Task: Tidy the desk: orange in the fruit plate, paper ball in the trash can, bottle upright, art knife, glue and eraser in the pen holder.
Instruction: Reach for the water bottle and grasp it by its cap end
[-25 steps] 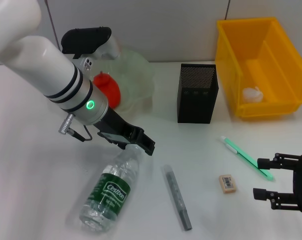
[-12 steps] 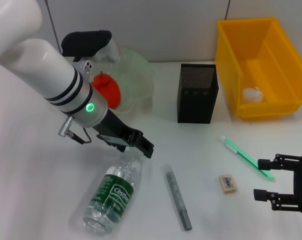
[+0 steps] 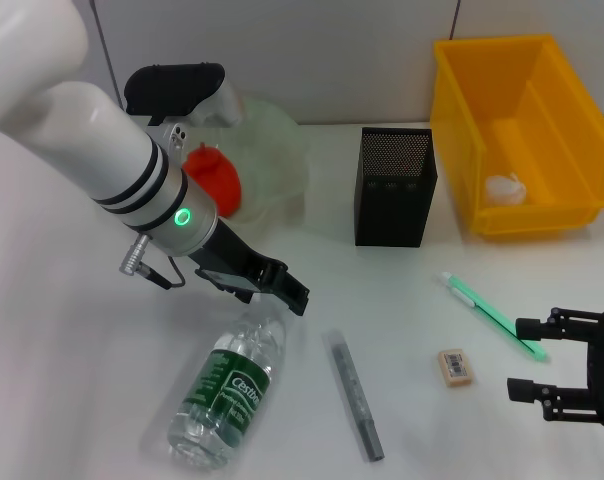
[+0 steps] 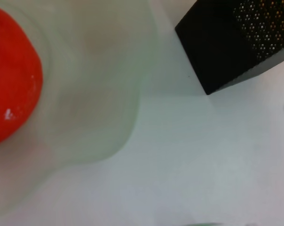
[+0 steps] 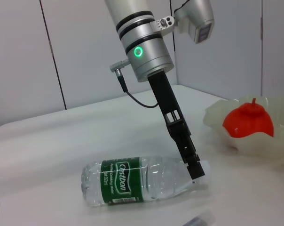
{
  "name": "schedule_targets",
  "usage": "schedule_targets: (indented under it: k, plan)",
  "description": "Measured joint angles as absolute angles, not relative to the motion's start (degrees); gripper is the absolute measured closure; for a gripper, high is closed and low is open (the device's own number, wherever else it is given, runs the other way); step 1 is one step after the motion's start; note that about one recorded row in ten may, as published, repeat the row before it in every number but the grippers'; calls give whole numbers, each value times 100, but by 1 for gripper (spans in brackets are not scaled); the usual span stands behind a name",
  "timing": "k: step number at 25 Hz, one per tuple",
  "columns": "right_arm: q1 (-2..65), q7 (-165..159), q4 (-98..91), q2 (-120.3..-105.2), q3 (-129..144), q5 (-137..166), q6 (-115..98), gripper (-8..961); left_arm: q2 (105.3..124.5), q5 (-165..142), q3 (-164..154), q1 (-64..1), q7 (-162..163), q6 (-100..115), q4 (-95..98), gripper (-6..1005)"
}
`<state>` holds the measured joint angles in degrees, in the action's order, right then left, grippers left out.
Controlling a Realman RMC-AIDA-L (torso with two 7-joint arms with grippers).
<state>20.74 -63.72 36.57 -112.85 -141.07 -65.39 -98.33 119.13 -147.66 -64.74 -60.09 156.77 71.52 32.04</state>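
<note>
The clear plastic bottle with green label [image 3: 229, 390] lies flat on the white tabletop [image 3: 72, 380], long axis running near-left to far-right. The left claw [image 3: 282, 288] sits at its cap end; grip state cannot be determined. The right claw [image 3: 530, 358] rests open, empty, well apart.

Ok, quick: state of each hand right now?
Left hand: at the neck of the lying bottle; open or closed cannot be told.
Right hand: open, empty, near the eraser.
</note>
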Motion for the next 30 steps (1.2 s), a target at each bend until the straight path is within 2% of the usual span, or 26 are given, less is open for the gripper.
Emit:
schedule_targets:
  k: [16, 19, 29, 30]
  plan:
    - [2092, -6376, 3656, -11285, -14124, -6539, -9844, 228, 11918, -14606, -6737, -6008, 15626, 7049, 3118, 213]
    - [2092, -6384, 3656, -11285, -14124, -6539, -9845, 228, 11918, -14549, -6774, -6015, 15626, 7023, 3104, 362]
    - [2101, -6399, 3656, -11285, -14124, -6539, -9853, 227, 11918, -14529, -6786, -6017, 15620, 6987, 3103, 353]
    - [2101, -6398, 3656, -11285, -14124, -6539, -9852, 227, 11918, -14529, -6794, -6019, 15619, 6980, 3103, 385]
